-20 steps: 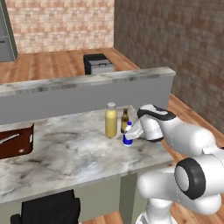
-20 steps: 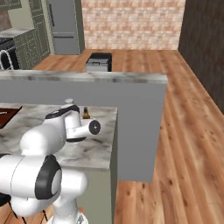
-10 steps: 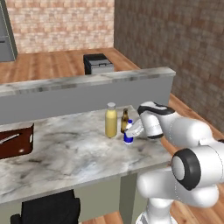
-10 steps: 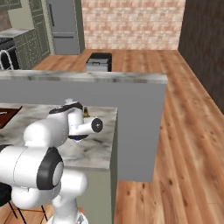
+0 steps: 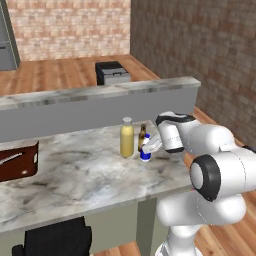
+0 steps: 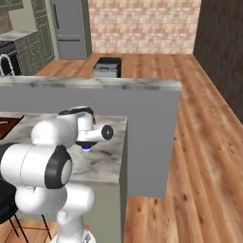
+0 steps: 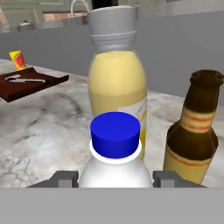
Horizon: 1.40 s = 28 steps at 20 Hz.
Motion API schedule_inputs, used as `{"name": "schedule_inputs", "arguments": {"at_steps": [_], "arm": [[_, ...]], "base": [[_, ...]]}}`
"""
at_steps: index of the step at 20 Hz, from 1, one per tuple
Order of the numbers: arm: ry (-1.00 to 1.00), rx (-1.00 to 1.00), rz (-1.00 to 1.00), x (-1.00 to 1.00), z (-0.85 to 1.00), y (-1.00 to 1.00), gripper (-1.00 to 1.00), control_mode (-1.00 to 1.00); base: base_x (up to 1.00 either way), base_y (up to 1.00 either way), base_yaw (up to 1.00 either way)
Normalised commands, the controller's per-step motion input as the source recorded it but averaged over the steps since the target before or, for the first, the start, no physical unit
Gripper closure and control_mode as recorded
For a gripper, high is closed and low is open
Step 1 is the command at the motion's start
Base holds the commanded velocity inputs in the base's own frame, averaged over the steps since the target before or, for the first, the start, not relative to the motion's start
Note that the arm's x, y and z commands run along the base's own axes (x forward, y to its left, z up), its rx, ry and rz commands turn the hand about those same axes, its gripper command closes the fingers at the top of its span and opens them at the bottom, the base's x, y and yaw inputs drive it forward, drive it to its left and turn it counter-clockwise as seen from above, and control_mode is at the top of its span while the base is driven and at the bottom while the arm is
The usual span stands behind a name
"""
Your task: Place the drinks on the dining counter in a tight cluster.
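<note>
Hand view | yellow bottle label pale, unreadable | brown bottle banded

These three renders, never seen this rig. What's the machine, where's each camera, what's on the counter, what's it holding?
A white robot arm on a drivable base in a simulated kitchen. Two cameras sit on the base behind the arm, left and right; the third rides on the hand, looking along its pincer. On the marble counter stand a tall yellow bottle, a brown glass bottle and a small blue-capped bottle, close together, with a dark tray off to the side. The pincer is shut on the small bottle, its fingers either side.
</note>
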Motion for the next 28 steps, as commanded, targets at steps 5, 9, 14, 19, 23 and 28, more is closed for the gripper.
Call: {"name": "schedule_inputs", "arguments": {"at_steps": [5,9,14,19,23,28], "arm": [[0.0,0.0,0.0,0.0,-0.12,0.0,1.0,-1.0],[0.0,0.0,0.0,0.0,-0.24,0.0,1.0,-1.0],[-0.05,0.0,0.0,0.05,-0.19,0.01,1.0,-1.0],[-0.05,0.0,0.0,0.04,-0.16,0.0,1.0,-1.0],[-0.03,0.0,0.0,0.07,-0.09,0.0,1.0,-1.0],[0.0,0.0,0.0,0.0,0.0,0.0,1.0,-1.0]], "base": [[0.0,0.0,0.0],[0.0,0.0,0.0],[0.0,0.0,0.0],[0.0,0.0,0.0],[0.0,0.0,0.0],[0.0,0.0,0.0]]}}
